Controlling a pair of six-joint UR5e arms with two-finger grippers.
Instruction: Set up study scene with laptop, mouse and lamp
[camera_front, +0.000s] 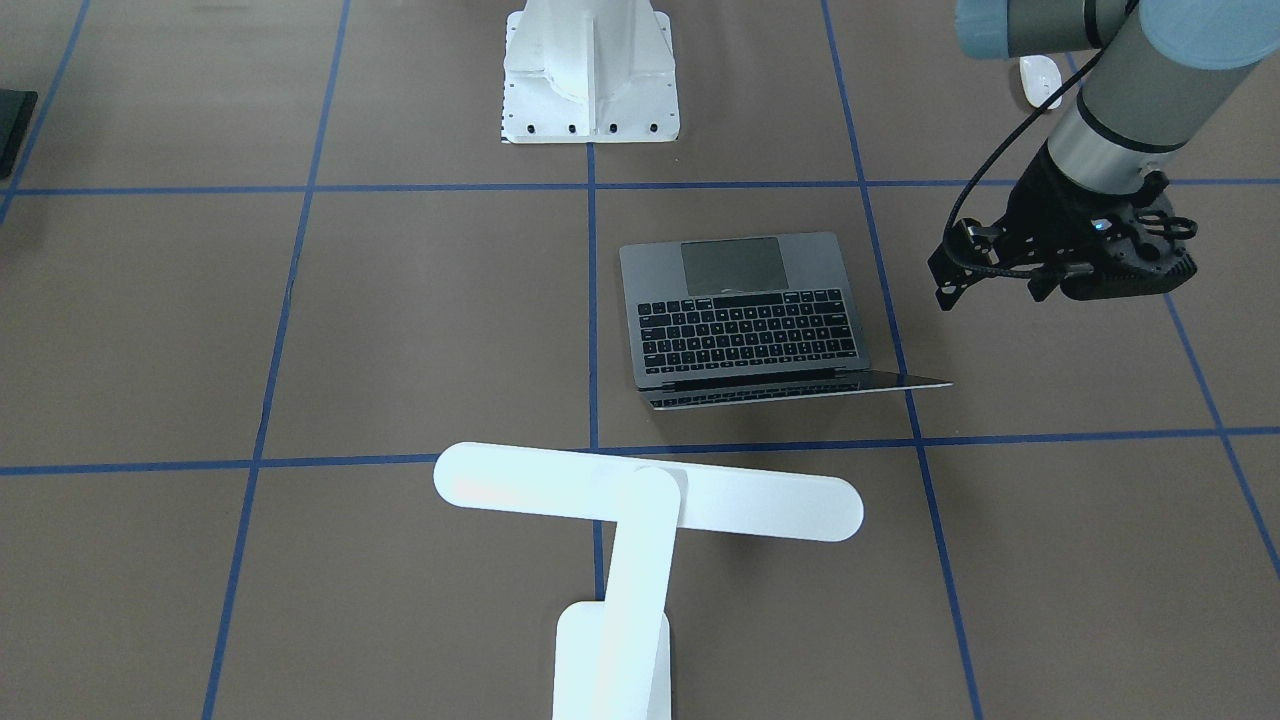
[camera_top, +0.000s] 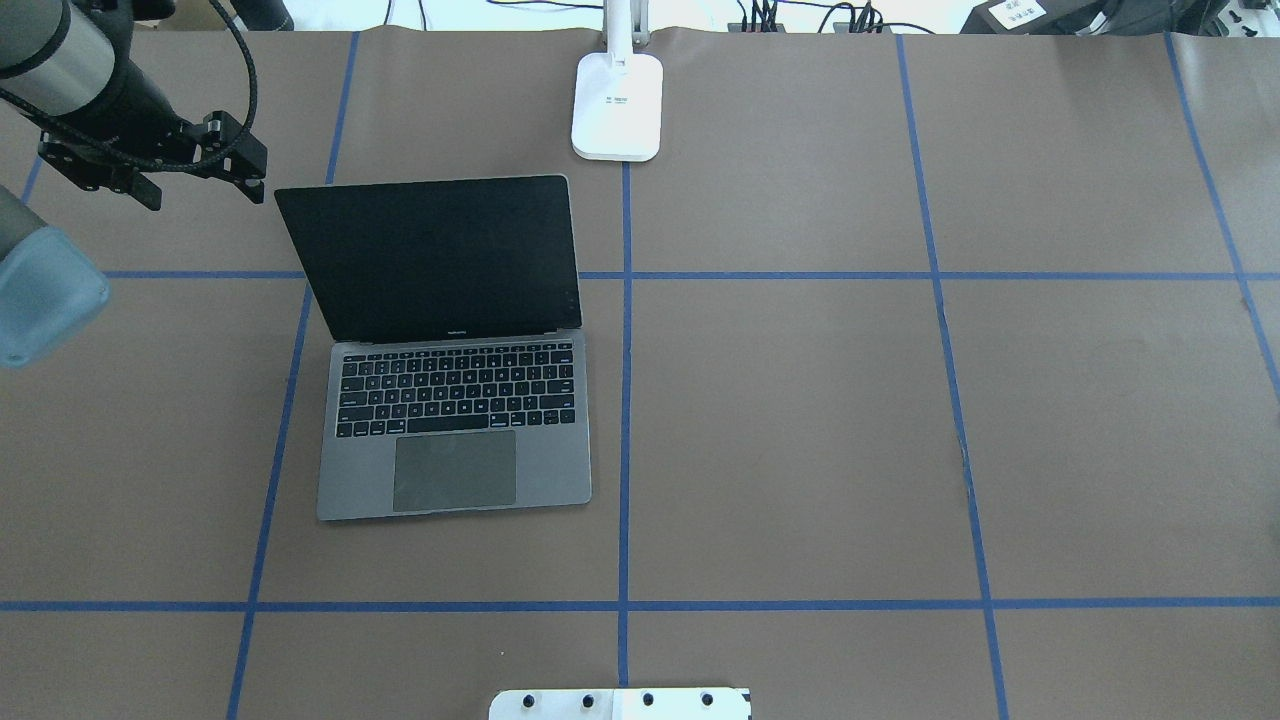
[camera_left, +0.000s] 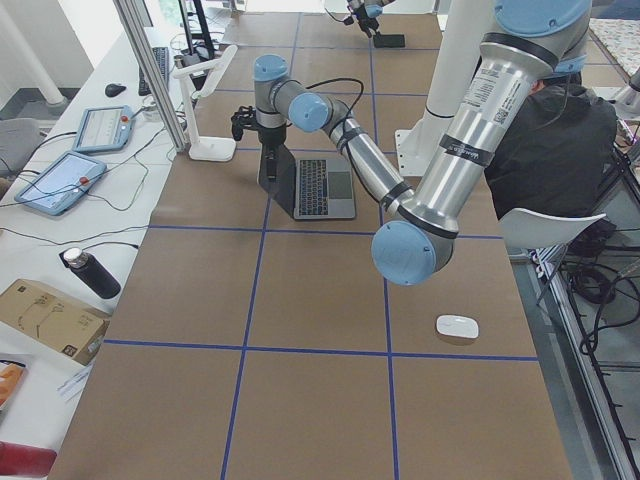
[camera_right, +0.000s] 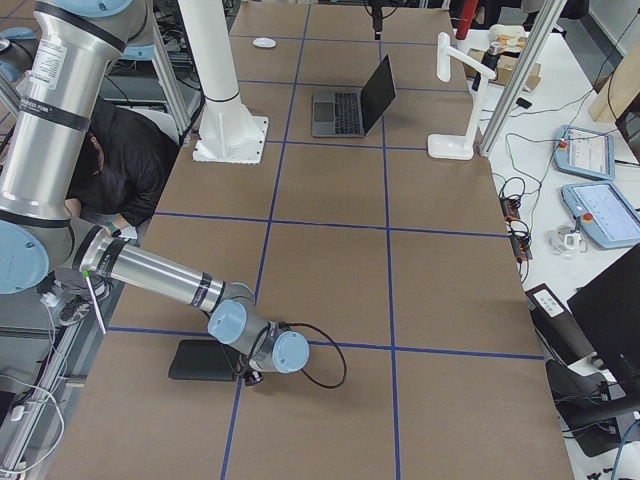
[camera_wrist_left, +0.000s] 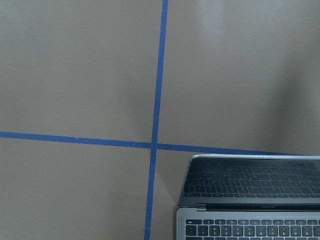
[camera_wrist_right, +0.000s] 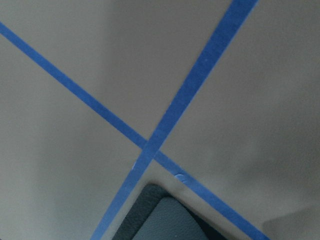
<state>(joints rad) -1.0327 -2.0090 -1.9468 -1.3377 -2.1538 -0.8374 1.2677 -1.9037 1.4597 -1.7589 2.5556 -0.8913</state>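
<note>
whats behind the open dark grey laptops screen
Bare brown table and a blue tape line, then the white T-shaped lamp. From overhead the laptop screen covers that strip.

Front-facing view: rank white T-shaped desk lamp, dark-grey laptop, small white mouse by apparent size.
1. White T-shaped desk lamp: largest, though its raised head is probably nearer the camera, and its base is cut off.
2. Slim dark-grey metal laptop.
3. Small glossy white mouse: clearly smallest, partly hidden by the left arm.
</note>
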